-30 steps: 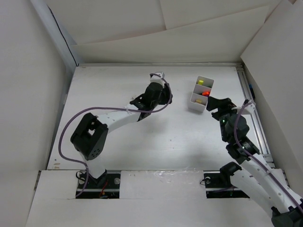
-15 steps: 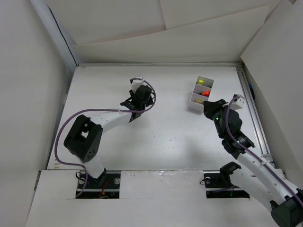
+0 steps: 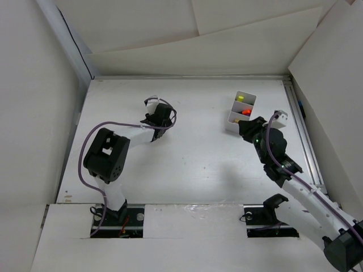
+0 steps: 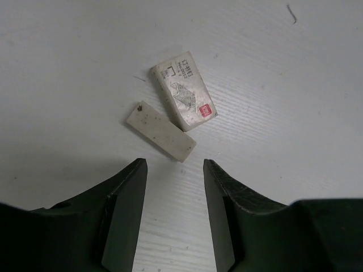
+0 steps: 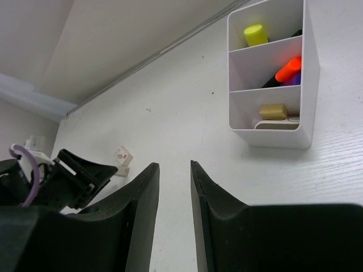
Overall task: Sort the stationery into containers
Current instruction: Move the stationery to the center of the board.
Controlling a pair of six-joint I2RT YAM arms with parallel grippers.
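Left gripper, fingers spread, hangs just short of a plain pale rectangular eraser lying flat, its long axis running upper left to lower right in the wrist view. A printed white eraser lies just beside it. Right gripper, fingers narrowly parted, faces the white three-compartment tub.

The bench is white-painted board, matt, with a fine grain and small scuffs. The bare eraser looks like matt off-white rubber, speckled with grime. The wrapped eraser wears a printed paper sleeve. The left pincer is matt black plastic with a faintly pebbled skin, and the right pincer looks the same. The tub is smooth white plastic with a soft sheen. The yellow cap and orange cap inside it are smooth plastic. The walls are matt white cardboard.
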